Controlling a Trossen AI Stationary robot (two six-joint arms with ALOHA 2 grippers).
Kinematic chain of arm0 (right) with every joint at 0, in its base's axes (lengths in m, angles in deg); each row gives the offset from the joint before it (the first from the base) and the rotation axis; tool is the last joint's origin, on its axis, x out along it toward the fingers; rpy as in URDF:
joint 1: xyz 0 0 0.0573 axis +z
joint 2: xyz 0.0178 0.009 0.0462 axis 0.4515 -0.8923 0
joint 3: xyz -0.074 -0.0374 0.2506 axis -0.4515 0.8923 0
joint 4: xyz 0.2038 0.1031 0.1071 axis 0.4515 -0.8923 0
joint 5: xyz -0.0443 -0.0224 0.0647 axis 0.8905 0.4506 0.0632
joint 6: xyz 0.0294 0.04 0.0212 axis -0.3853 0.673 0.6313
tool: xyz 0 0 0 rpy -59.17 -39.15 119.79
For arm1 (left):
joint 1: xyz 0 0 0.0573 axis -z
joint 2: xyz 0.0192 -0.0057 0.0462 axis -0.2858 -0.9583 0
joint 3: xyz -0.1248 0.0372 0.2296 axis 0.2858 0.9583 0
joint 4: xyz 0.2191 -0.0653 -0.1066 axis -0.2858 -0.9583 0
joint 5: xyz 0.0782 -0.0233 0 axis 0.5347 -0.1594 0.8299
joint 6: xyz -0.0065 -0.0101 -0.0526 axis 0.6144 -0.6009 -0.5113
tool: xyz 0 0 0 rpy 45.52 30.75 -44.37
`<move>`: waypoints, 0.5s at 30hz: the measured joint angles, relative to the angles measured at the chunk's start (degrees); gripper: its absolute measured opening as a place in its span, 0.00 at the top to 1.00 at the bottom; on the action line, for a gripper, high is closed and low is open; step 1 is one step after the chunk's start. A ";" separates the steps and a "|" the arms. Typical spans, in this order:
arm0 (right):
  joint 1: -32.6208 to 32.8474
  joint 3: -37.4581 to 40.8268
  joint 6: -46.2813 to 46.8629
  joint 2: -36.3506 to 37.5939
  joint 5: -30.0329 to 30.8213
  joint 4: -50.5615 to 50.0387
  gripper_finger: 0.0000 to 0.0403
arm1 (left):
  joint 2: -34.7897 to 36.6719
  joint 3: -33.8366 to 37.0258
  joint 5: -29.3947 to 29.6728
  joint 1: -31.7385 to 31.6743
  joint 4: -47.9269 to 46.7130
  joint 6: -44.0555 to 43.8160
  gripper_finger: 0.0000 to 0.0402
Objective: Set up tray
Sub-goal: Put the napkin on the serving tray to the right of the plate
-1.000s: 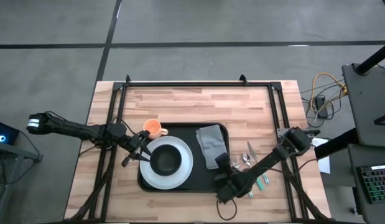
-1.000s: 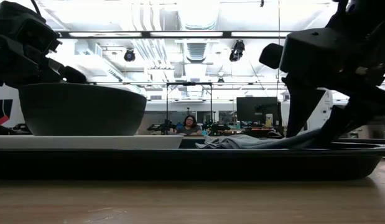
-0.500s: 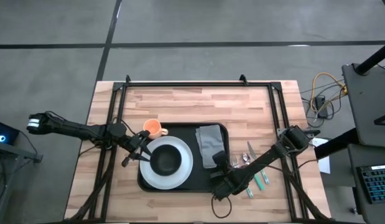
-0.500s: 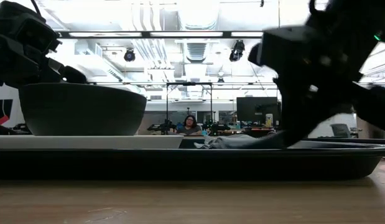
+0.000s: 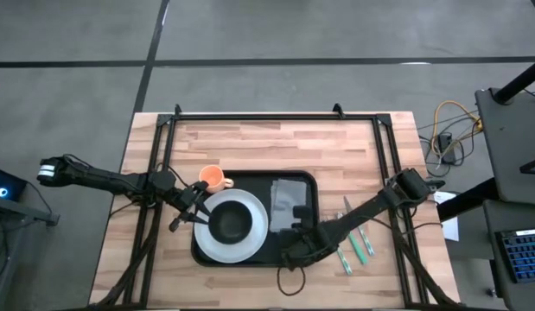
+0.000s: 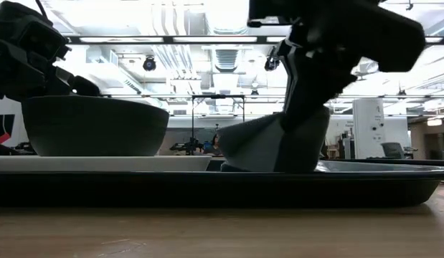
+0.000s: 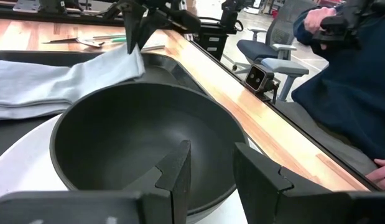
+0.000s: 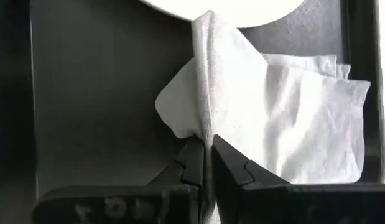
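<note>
One tray (image 5: pixel 308 183) holds one plate (image 5: pixel 258 226), one bowl (image 5: pixel 230 224), one cup, one napkin (image 5: pixel 289 199).

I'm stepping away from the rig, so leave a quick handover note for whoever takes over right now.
Right gripper: shut on the napkin, one corner lifted off the tray.
Left gripper: open, fingers straddling the rim of the bowl.
Done: plate, bowl and orange cup on the tray.
Left: lay the napkin down; cutlery is on the table beside the tray.
</note>
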State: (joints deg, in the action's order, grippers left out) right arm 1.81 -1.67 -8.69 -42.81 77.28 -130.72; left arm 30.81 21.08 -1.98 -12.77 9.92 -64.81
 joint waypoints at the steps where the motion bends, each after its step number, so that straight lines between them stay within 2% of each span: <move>1: 0.01 -0.21 -0.11 0.00 -0.03 0.02 0.98 | -0.01 0.00 -0.01 0.00 0.00 0.00 0.75; 10: 0.28 0.02 -1.28 0.00 -7.23 -0.61 0.98 | 0.00 0.00 0.00 0.00 0.00 0.00 0.75; 15: 0.48 1.20 -1.19 0.01 -10.23 -0.60 0.93 | 0.00 -0.04 -0.01 0.00 0.00 0.00 0.75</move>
State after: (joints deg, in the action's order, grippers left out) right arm 2.29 -0.47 -9.88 -42.80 67.04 -131.32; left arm 30.81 21.04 -1.98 -12.77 9.92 -64.81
